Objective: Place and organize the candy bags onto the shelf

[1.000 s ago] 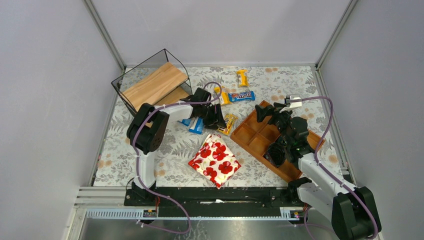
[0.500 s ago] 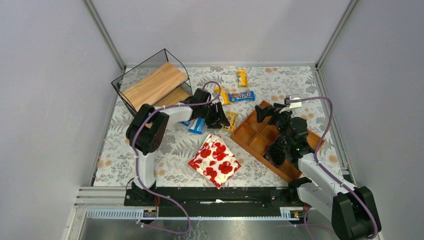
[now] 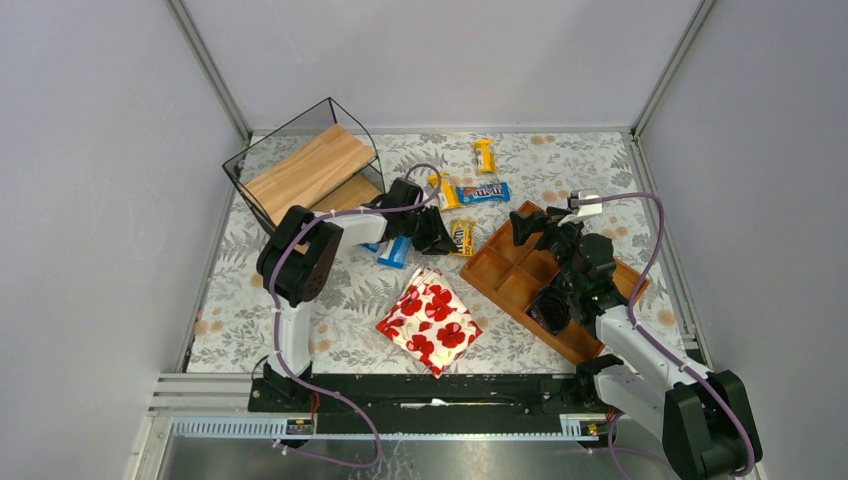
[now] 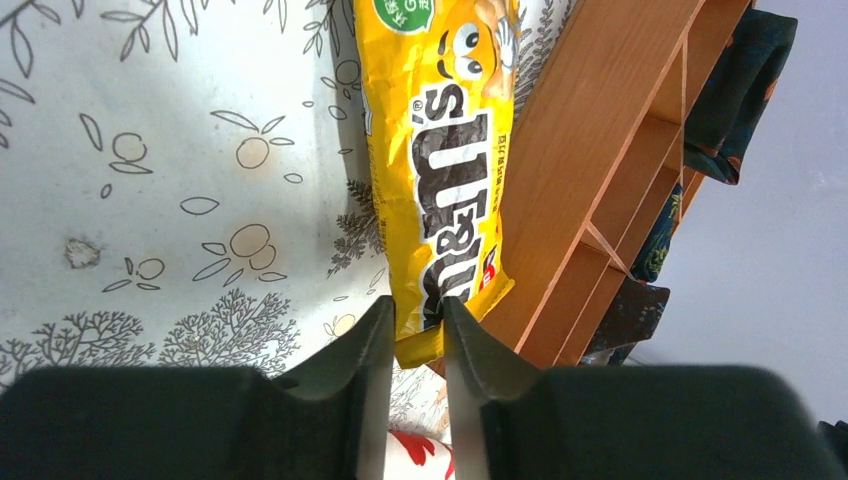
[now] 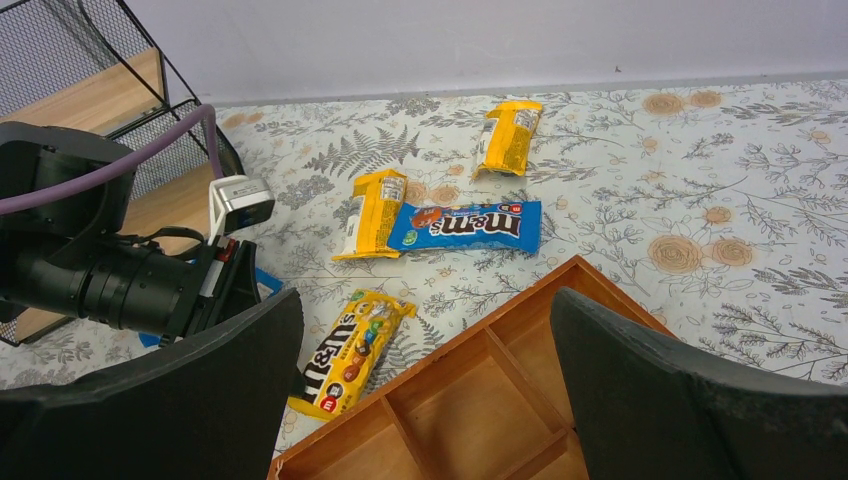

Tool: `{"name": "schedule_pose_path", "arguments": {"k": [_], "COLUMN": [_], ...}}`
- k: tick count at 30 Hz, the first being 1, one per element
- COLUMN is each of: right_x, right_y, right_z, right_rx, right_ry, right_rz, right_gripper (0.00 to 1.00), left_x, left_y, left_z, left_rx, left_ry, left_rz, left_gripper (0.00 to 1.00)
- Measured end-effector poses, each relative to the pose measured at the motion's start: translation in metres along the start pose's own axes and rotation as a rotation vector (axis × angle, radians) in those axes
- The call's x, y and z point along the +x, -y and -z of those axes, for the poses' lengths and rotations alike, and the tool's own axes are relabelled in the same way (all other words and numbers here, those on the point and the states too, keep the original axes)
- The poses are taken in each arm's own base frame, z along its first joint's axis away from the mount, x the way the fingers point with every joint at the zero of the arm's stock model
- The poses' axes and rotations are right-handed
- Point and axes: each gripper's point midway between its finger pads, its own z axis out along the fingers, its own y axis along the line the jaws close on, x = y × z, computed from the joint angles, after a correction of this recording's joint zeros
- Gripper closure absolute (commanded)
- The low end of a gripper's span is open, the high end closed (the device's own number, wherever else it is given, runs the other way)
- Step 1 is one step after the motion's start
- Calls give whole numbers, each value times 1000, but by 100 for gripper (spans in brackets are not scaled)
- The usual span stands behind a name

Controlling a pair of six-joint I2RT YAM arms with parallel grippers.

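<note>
beside the wooden tray (image 4: 600, 150), the left gripper (image 4: 418, 330) pinches one end of a yellow candy bag (image 4: 445, 150) (lying well apart from the shelf (image 3: 310, 170)); the right gripper (image 5: 425, 300) gapes wide.

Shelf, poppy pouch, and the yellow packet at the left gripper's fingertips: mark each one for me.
shelf (image 3: 305, 172): top external view, on the upper wooden plank.
poppy pouch (image 3: 429, 321): top external view, middle of its printed face.
yellow packet (image 4: 450, 180): left wrist view, on the dark lettering.
</note>
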Motion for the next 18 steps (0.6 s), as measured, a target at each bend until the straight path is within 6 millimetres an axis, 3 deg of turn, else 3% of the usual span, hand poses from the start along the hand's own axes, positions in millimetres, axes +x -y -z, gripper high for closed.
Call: {"name": "schedule_pose_path", "arguments": {"k": [10,14,18], "right_x": [1,2,2], "right_y": [0,0,0], "right_z": [0,0,0], "right_rx": [0,1,1], "right_ry": [-1,-3,-3], "right_rz": [0,0,0], "right_gripper": [0,0,0], "left_x": [-8,-9,-13], "left_y": [-2,0,12], "left_z": [4,9,28], "left_rx": [2,-8,-27], "left_ry": [19,28,65], "left_rz": [17,11,-32], "left_gripper": [100,100,100]}}
